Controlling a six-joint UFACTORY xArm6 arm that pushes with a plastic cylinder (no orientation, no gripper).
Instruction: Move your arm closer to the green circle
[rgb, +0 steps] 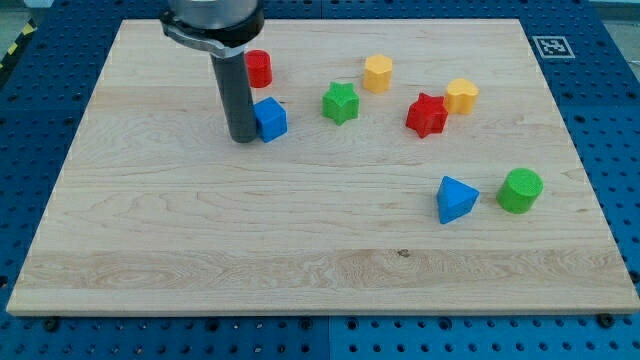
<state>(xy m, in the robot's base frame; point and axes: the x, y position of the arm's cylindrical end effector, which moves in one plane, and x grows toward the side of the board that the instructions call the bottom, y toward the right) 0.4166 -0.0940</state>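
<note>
The green circle sits on the wooden board at the view's right, just right of a blue triangle. My tip is far to the view's left and above it, touching the left side of a blue cube. The rod rises from there to the view's top edge.
A red cylinder stands behind the rod. A green star, a yellow hexagon, a red star and a yellow heart lie across the upper middle. Blue pegboard surrounds the board.
</note>
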